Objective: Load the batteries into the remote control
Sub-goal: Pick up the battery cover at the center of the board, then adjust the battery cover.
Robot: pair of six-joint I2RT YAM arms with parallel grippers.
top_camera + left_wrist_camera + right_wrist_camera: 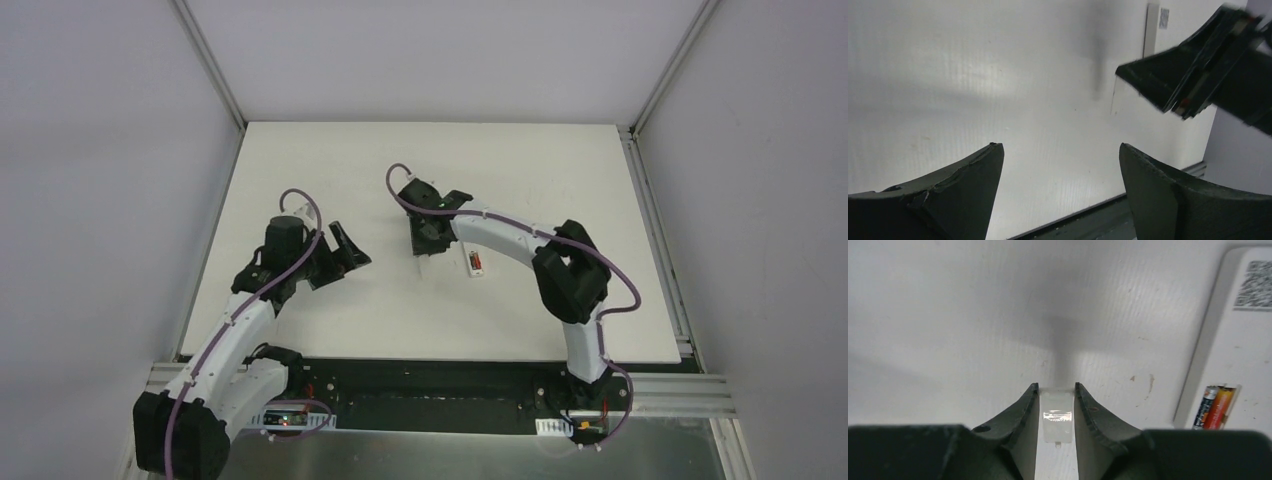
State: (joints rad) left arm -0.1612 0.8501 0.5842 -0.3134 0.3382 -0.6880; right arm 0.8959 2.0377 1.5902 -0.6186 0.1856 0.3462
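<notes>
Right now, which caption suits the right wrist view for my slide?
Right claw pinches the small white cover beside the remote control, both batteries lying in its back.

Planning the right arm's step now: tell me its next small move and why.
Probably carry the cover, pinched in the right gripper, across to the left gripper to hand it over: both batteries already lie side by side in the remote, uncovered.

You've got open table (330, 160) along the far edge and up front between the arms. Mid-table the right gripper (428, 245) bars the way, cover (1057, 415) filling its gap, remote (476, 262) just beside it. A lane runs between it and the left gripper (350, 252), whose jaws stand wide.
</notes>
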